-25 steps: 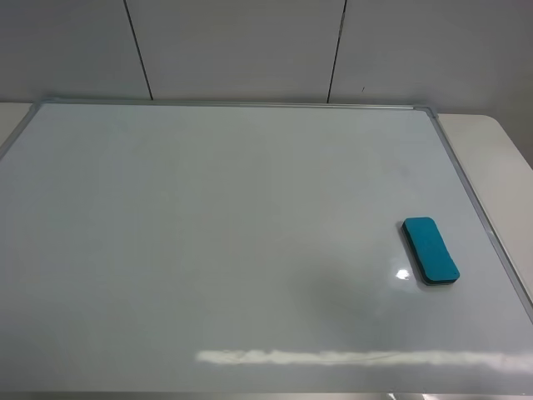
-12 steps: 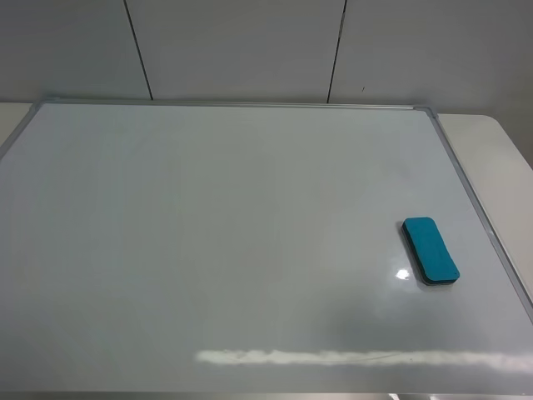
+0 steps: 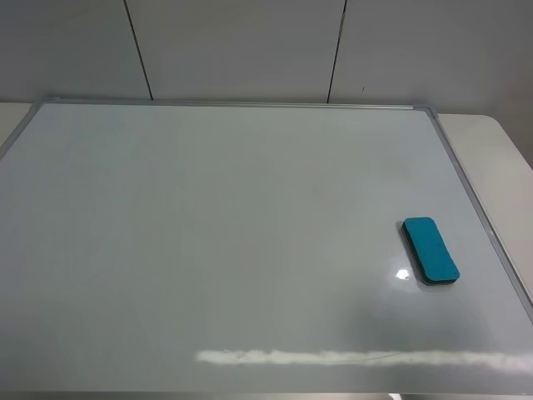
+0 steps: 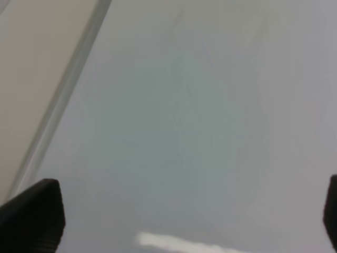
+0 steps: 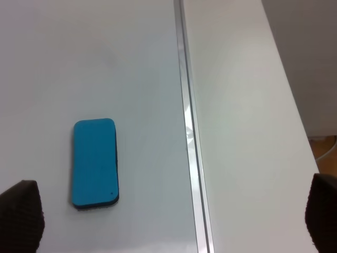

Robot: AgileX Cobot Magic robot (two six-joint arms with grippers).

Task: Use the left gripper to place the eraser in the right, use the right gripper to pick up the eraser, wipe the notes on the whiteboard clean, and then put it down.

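The whiteboard (image 3: 250, 117) lies flat on a pale table (image 3: 487, 142) and fills most of the high view. Its surface is glossy white, inside a thin silver frame with rounded corners. Only one thing rests on it: the eraser (image 3: 430, 249), near the right edge of the board and just inside the frame. The eraser is a teal block with rounded corners and a thin dark layer under it, and it lies flat with its long side almost parallel to the frame. A band of light is reflected along the near edge. The left gripper (image 4: 184, 221) has its fingers spread wide above bare board, holding nothing. The right gripper (image 5: 174, 221) also has its fingers wide apart, above the eraser (image 5: 95, 162) and not touching it.
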